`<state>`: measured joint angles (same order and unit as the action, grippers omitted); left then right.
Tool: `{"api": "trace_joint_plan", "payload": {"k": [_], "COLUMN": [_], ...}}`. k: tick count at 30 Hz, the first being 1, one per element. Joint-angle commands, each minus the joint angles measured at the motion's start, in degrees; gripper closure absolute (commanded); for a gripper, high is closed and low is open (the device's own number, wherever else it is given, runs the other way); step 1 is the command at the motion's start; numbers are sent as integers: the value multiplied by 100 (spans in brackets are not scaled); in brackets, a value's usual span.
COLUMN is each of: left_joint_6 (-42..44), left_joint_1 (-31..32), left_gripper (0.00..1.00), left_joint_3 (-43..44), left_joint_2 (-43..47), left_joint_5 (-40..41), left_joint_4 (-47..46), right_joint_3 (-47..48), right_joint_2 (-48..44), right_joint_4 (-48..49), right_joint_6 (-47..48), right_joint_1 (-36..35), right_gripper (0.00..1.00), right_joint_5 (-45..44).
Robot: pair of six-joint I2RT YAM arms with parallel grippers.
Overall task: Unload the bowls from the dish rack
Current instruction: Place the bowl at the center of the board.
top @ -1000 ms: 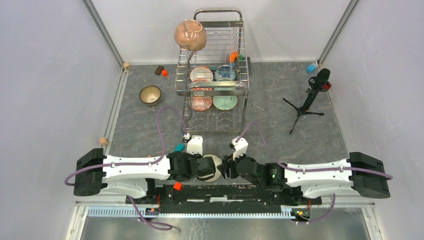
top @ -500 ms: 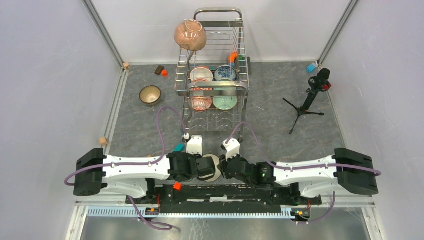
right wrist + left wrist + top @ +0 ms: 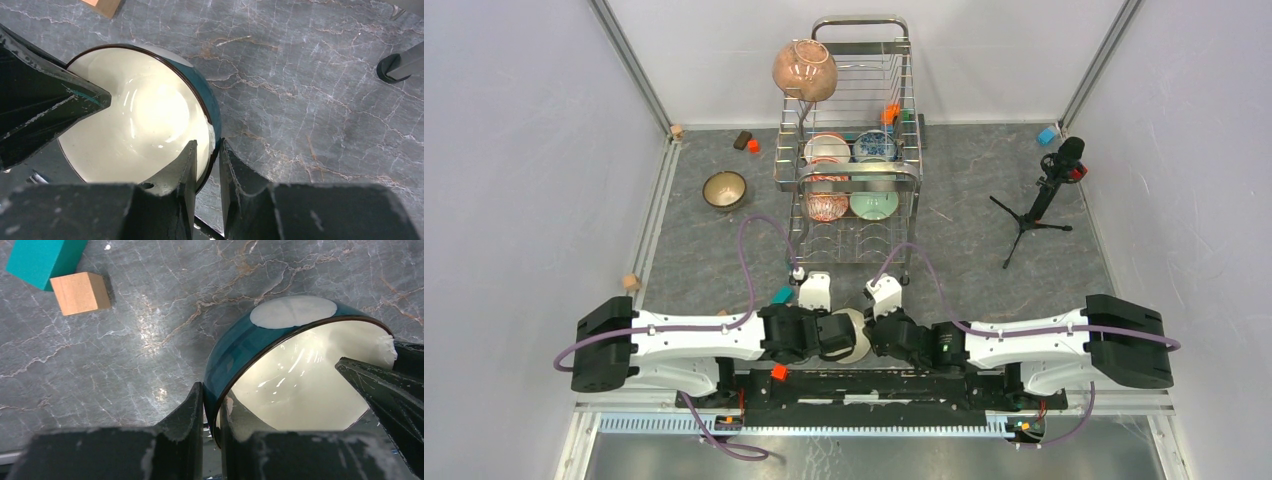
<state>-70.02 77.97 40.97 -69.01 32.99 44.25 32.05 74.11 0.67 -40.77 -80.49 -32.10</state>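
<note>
Where the two arms meet at the near edge of the table (image 3: 984, 250), a teal bowl (image 3: 140, 125) with a glossy white inside hangs between the two tools, tipped so that a pale round spot on its outside shows in the left wrist view. The left gripper (image 3: 211, 400) pinches the rim, one finger inside the bowl and one against the teal outside. The right gripper (image 3: 208, 150) bites the opposite side of the rim the same way, its fingers drawn in close on either face of the wall, beside a small white chip in the edge. I cannot tell whether the bowl touches the table.

Just beyond the bowl on the left arm's side lie a wooden cube (image 3: 80, 292) and a teal block (image 3: 42, 260), touching or nearly so.

Farther back, in the middle of the table, stands the rack (image 3: 860, 175). Its lower tier holds a red-patterned bowl (image 3: 827, 203) and a pale green bowl (image 3: 874, 204) side by side on edge. Behind them sit a white bowl (image 3: 827, 148) and a blue-patterned bowl (image 3: 875, 145). A pink-brown bowl (image 3: 804, 70) perches tilted at the rack's top left corner.

Left of the rack, well apart from it, a bowl with a tan inside stands upright on the table. To the right stands a black microphone on a tripod (image 3: 1044, 195).
</note>
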Motion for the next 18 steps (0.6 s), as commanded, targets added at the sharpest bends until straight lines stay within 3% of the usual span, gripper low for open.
{"api": "trace_joint_plan", "payload": {"k": [1, 5, 8, 13, 18], "left_joint_6": [95, 217, 264, 176, 5], "left_joint_1": [34, 31, 33, 31, 29], "left_gripper": [78, 76, 98, 98, 98], "left_joint_3": [0, -180, -281, -226, -66], "left_joint_2": [300, 468, 489, 333, 152], "left_joint_5": [-152, -296, -337, -307, -163], "left_joint_4": [-995, -1291, -1526, -1559, -1319], "right_joint_3": [99, 49, 79, 89, 136], "right_joint_2": [-62, -228, -158, -85, -60], "right_joint_4": [-580, -791, -881, -847, -913], "right_joint_6": [164, 233, 216, 41, -83], "right_joint_1": [21, 18, 20, 18, 21], "right_gripper": [100, 100, 100, 68, 57], "right_joint_5": [-172, -224, -165, -90, -147]}}
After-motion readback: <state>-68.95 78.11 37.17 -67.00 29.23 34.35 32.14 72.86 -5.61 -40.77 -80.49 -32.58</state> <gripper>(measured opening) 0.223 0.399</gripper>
